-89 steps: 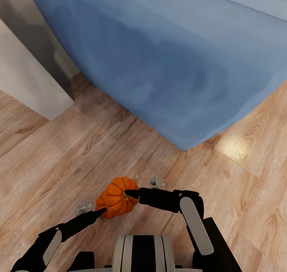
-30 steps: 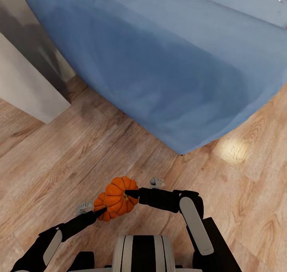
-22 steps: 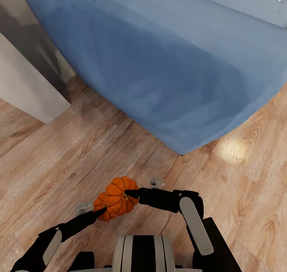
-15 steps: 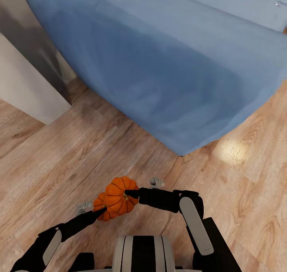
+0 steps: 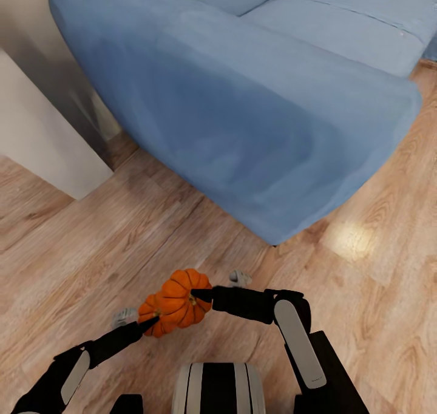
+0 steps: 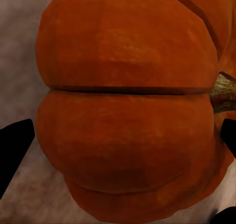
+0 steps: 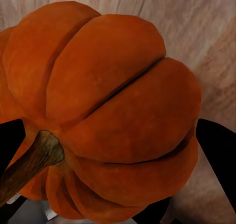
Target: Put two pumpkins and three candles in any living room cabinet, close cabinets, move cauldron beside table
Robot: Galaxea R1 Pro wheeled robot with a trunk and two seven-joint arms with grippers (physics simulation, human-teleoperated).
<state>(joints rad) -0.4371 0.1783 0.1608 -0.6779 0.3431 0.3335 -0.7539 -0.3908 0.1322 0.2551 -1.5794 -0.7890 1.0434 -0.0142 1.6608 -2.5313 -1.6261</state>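
Holding two orange pumpkins just above the wood plank floor (image 5: 73, 244), close in front of the robot's trunk (image 5: 212, 386). Right gripper (image 5: 200, 294) pinching the upper pumpkin (image 5: 179, 292), black fingertips (image 7: 216, 150) on either side of its ribbed body and the brown stem (image 7: 34, 160) angled off to one side in the right wrist view. Left gripper (image 5: 152, 323) clamped on the lower pumpkin (image 5: 147, 309), which sits partly behind and below the first, the two touching or nearly so; dark finger pads (image 6: 14, 145) at both edges of its skin in the left wrist view, with a stub of stem (image 6: 223, 92) at the rim. Ahead, a blue sofa (image 5: 243, 98), its rounded armrest nearest and seat cushions (image 5: 358, 25) beyond. To the left, a pale wall corner (image 5: 42, 147) standing beside the sofa's end, with a narrow shadowed gap between them. Bright patch of light on the floor to the right of the sofa's corner.
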